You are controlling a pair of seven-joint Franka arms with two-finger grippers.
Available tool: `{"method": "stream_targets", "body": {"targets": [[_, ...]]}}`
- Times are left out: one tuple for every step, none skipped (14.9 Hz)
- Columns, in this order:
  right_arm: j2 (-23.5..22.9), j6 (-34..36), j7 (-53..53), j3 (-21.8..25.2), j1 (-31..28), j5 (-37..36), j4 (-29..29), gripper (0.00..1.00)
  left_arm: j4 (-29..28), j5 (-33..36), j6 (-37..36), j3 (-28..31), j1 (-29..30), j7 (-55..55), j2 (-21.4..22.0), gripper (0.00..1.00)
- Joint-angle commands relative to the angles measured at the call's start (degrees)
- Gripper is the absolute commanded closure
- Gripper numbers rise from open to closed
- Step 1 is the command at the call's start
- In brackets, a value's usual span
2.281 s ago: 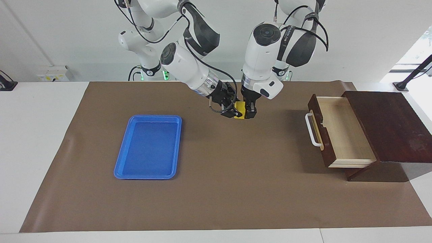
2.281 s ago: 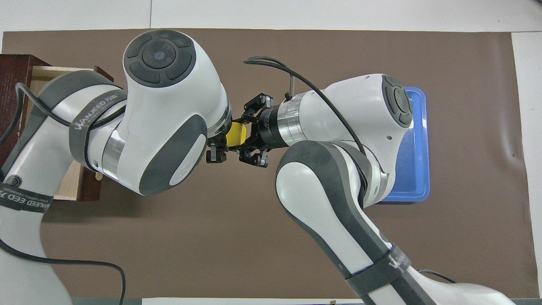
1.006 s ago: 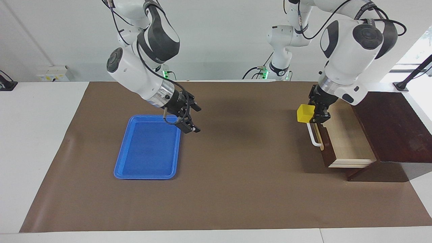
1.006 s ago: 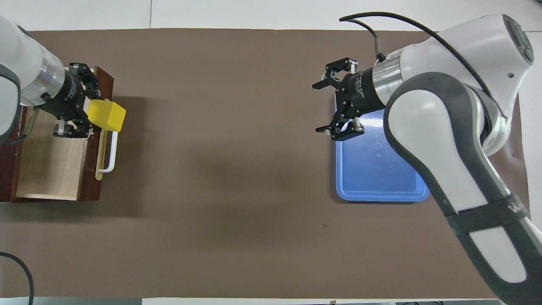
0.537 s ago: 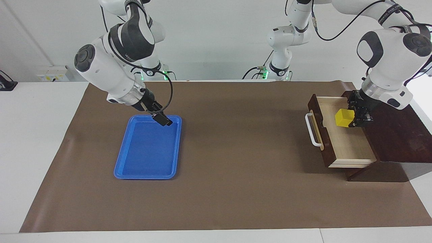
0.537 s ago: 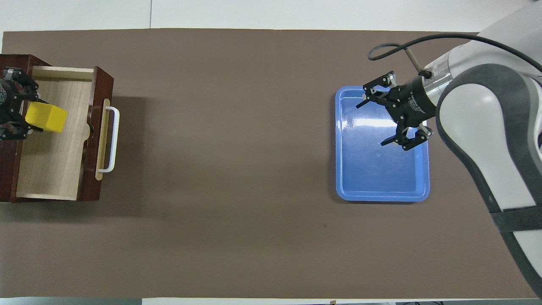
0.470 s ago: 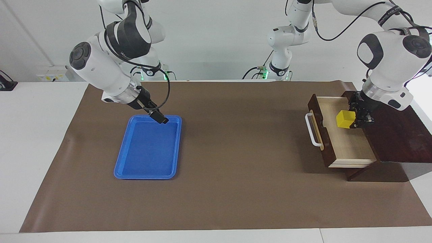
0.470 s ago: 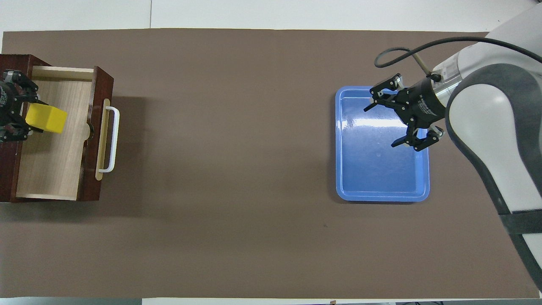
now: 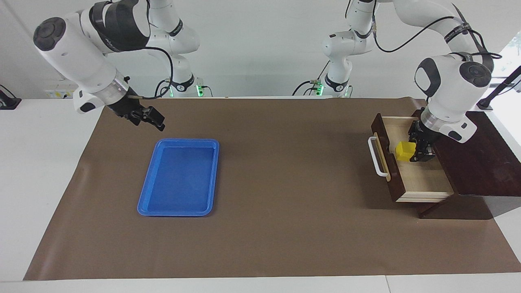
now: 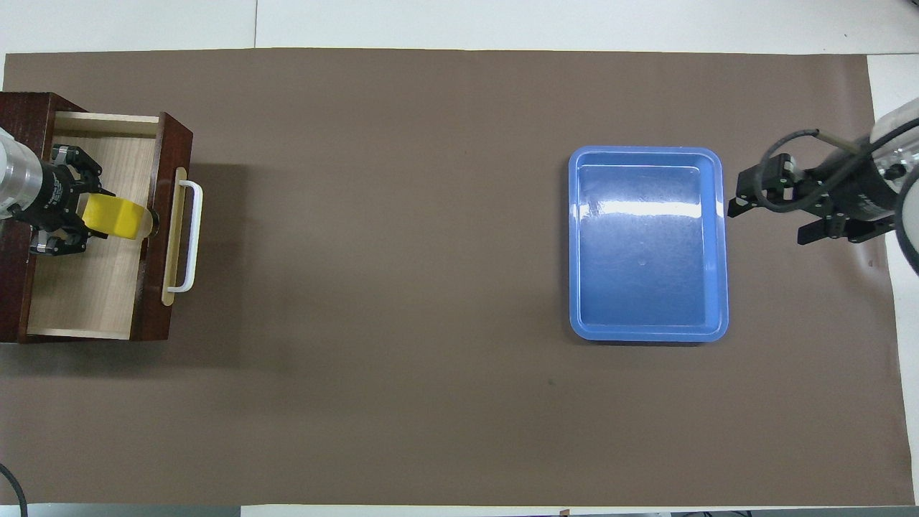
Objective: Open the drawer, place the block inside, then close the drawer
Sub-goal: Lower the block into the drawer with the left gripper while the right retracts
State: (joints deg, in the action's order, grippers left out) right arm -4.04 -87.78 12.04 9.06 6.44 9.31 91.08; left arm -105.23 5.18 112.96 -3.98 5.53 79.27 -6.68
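The drawer [image 9: 423,179] stands pulled open from its dark wooden box [image 9: 476,154] at the left arm's end of the table, with its white handle [image 9: 376,156] facing the table's middle. My left gripper [image 9: 417,152] is shut on the yellow block [image 9: 405,150] and holds it low inside the drawer, close to the drawer's front panel. In the overhead view the block [image 10: 115,218] sticks out from the left gripper [image 10: 86,217] over the pale drawer floor [image 10: 86,287]. My right gripper [image 9: 156,119] is open and empty, up in the air over the mat beside the blue tray.
An empty blue tray [image 9: 178,213] lies on the brown mat [image 9: 285,203] toward the right arm's end; in the overhead view its rim [image 10: 646,151] lies beside the right gripper [image 10: 768,222].
My left gripper has carried the block from the table's middle over the drawer front and lowered it into the drawer. My right gripper has let go and drawn back past the tray.
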Motion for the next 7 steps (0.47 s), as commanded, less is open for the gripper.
{"method": "stream_targets", "body": {"targets": [[2.98,0.51,-14.01,-2.72,-3.53,-5.94,1.03,0.0,-4.36,0.97,3.66,-0.06,0.09,1.15,2.11,1.0],[3.77,0.42,-18.24,-5.0,-5.72,-8.49,0.86,0.0,-5.24,0.97,4.72,0.02,0.09,1.76,2.11,1.0],[5.34,0.59,-20.72,-9.46,-9.39,-10.09,0.77,0.0,-5.86,0.97,5.68,-0.06,0.18,2.2,2.11,1.0],[6.49,0.86,-21.09,-13.33,-13.08,-10.45,0.51,0.0,-6.47,0.97,6.3,0.02,0.18,2.2,2.11,1.0],[7.2,2.25,-20.92,-15.81,-15.64,-10.37,0.07,0.0,-6.91,0.97,6.57,0.03,0.18,2.2,2.2,1.0],[7.38,4.09,-20.66,-17.05,-16.8,-9.67,-0.2,0.0,-6.92,0.97,6.49,0.03,0.36,2.12,2.2,1.0],[7.38,5.85,-19.7,-17.06,-17.07,-9.4,-0.37,0.0,-6.83,0.97,6.31,0.03,0.79,2.03,2.2,1.0]]}}
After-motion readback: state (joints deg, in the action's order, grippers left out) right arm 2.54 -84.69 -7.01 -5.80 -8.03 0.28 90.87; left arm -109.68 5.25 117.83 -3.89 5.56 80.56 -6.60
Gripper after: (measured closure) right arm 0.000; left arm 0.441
